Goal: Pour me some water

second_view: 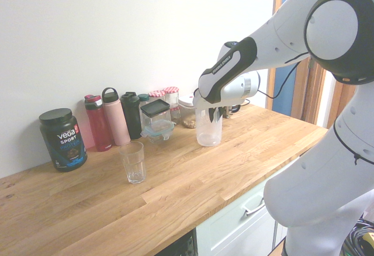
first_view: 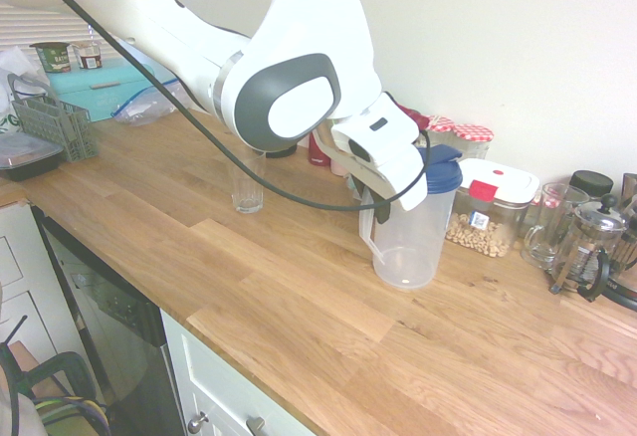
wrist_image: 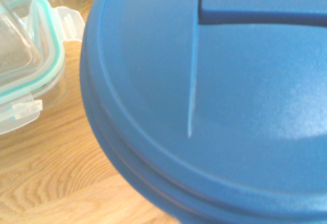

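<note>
The step in hand is, by judgement, securing the clear plastic pitcher [first_view: 406,252] before the lift. The pitcher is serving as the landmark for all positions below.

Jaws: the gripper [first_view: 382,209] is reaching down beside the pitcher; its jaws are closing on the upper part of the handle [first_view: 366,227] and appear to be pinching it.

Source vessel: the pitcher is standing upright on the wooden tabletop [first_view: 299,307], and the blue lid [first_view: 444,173] is covering its mouth. The water level is not showing clearly.

Receiving vessel: the drinking glass [second_view: 134,165] is standing upright, well apart from the pitcher on its handle side. No water is showing in it.

Adjacent items: the container of nuts [first_view: 482,227] is standing just beside the pitcher, on the side away from the glass. The French press [first_view: 582,242] is standing beyond that container. The protein powder tub [second_view: 63,142] is standing well apart from the pitcher, beyond the glass.

Next move: the task is now calling for a straight vertical lift, then a level carry to the glass, with the pouring opening facing the rim before any tilt. The lid may be blocking flow if its opening is closed. A loaded pitcher may be rotating about the handle if the pinch is weak.
</note>
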### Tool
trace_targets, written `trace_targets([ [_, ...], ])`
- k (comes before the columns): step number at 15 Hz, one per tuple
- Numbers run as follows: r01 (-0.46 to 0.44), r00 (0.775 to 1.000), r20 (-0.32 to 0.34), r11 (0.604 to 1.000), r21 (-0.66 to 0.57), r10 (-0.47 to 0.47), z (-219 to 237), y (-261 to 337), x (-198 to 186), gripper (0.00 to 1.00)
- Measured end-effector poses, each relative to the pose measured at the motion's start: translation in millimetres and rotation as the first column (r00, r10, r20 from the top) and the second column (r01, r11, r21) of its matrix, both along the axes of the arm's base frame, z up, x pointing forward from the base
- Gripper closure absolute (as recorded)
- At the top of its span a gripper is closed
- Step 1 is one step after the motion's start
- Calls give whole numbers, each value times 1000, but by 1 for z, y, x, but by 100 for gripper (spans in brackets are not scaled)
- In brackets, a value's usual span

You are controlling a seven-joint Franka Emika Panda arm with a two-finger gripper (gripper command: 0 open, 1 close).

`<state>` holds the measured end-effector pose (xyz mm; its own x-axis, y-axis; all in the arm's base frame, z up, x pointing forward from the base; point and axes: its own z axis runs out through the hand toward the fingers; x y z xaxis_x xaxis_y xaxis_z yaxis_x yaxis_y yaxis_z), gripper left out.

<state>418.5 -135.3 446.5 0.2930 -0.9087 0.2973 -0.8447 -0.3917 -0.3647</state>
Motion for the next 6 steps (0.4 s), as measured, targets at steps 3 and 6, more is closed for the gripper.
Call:
trace_targets([
  [3,2,1000,-20,1000,-8,-2,6,-1,2,0],
  [6,-9,994,-105,1000,-8,8,16,4,-11,0],
])
